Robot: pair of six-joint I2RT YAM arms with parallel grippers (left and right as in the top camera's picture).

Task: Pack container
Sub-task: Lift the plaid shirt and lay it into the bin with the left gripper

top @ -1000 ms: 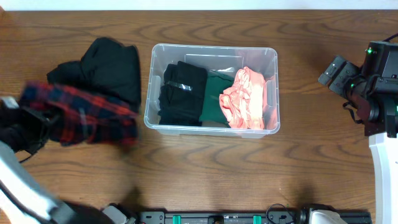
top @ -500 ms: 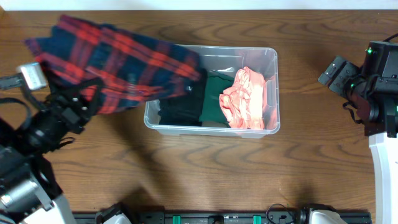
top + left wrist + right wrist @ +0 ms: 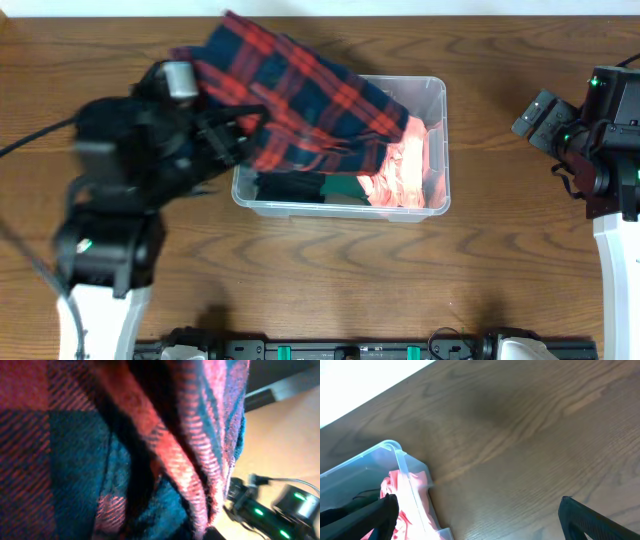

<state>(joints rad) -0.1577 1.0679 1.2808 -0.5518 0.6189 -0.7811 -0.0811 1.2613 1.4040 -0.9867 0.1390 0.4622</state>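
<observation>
Overhead, shirt [image 3: 300,95] is being held above container [image 3: 340,210] for packing, left claw [image 3: 235,130] clamped on it; right claw [image 3: 485,517] parted.

Plaid [image 3: 300,100]: woven cloth, matt, twill ribs clear in wrist view. Container [image 3: 340,211]: clear plastic, smooth, glossy. Table [image 3: 400,280]: wood, open grain, low satin sheen. Inside the container, pink cloth [image 3: 405,175] at 3 o'clock: soft, crumpled, matt. Green cloth [image 3: 340,188] at 6: matt.
</observation>
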